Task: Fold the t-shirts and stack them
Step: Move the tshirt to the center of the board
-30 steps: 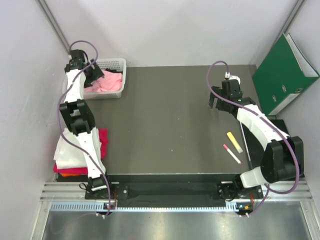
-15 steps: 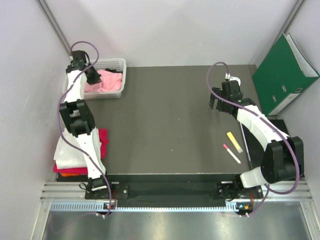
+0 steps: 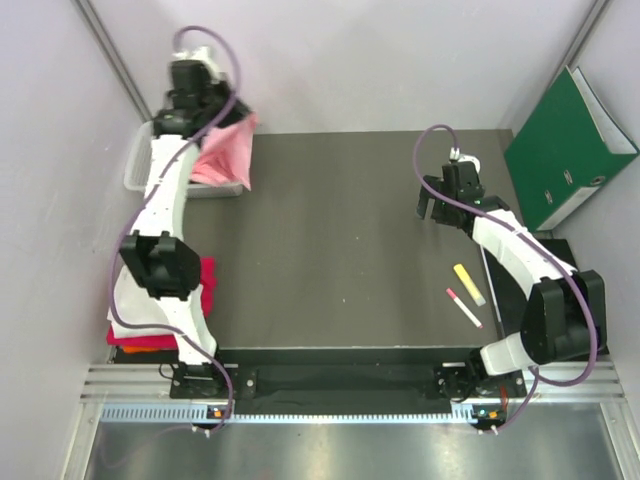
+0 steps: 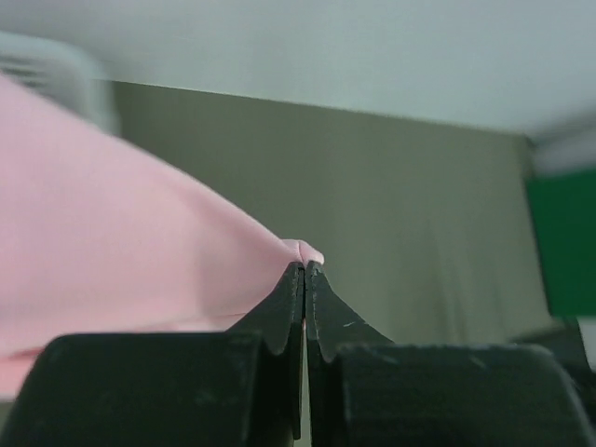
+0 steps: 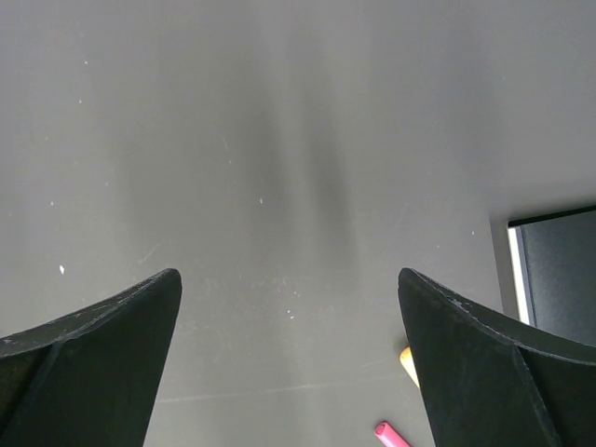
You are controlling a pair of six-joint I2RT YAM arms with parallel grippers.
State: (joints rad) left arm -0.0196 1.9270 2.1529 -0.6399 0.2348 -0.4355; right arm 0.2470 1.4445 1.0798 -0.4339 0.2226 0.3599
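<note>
A light pink t-shirt (image 3: 225,155) hangs from my left gripper (image 3: 215,120), lifted above the white mesh basket (image 3: 140,170) at the back left. In the left wrist view the left gripper (image 4: 305,265) is shut on a fold of the pink t-shirt (image 4: 112,251), which spreads away to the left. A stack of folded t-shirts (image 3: 140,315), white over magenta-red, lies at the table's left edge. My right gripper (image 3: 432,205) hovers over the bare dark table at the right; in its wrist view the right gripper (image 5: 291,284) is open with nothing between the fingers.
A yellow marker (image 3: 468,283) and a pink marker (image 3: 463,307) lie on the table near the right arm. A green binder (image 3: 565,145) leans against the right wall. Grey walls close in the left and back sides.
The left gripper has shut on the pink t-shirt in the basket and risen, pulling the cloth up and to the right. The right arm has not moved.
</note>
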